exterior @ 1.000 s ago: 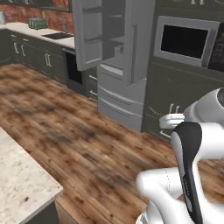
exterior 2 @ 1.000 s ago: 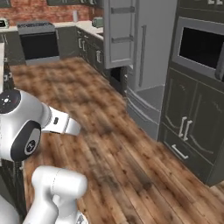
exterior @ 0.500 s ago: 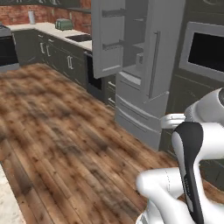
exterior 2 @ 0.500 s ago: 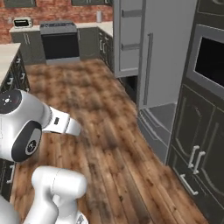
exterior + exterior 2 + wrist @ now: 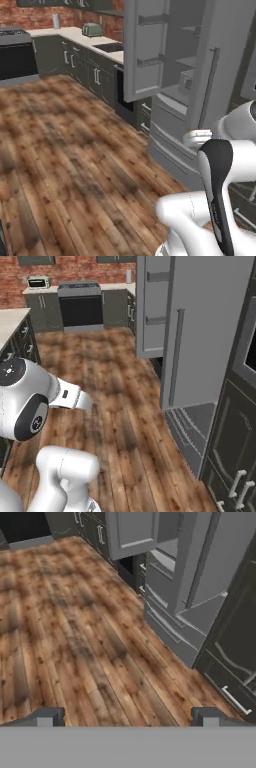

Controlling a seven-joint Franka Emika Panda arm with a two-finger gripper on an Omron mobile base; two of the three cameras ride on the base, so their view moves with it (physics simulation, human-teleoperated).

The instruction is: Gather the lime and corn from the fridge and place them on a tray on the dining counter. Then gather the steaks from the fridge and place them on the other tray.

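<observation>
The grey steel fridge (image 5: 200,105) stands close ahead on the right, its left door (image 5: 150,50) swung open to show door racks and pale shelves inside. From the other side, the fridge (image 5: 200,331) rises as a tall panel with a long vertical handle. Low down, the fridge (image 5: 175,577) shows its bottom drawers. My gripper (image 5: 127,718) hangs open over bare wooden floor, with nothing between its fingertips. My white arm is folded low in front of the base. The lime, corn, steaks, trays and dining counter are out of view.
A black stove (image 5: 80,303) and dark wall cabinets (image 5: 80,67) with a sink and a green toaster (image 5: 92,30) line the back wall. Tall dark cabinets (image 5: 235,446) stand right of the fridge. A pale countertop corner (image 5: 10,321) sits at left. Wooden floor (image 5: 65,165) lies open ahead.
The whole picture has shifted: the base has driven and turned, so the fridge is nearer and larger. The speckled counter has left the left base view. The arm keeps its pose, gripper still open.
</observation>
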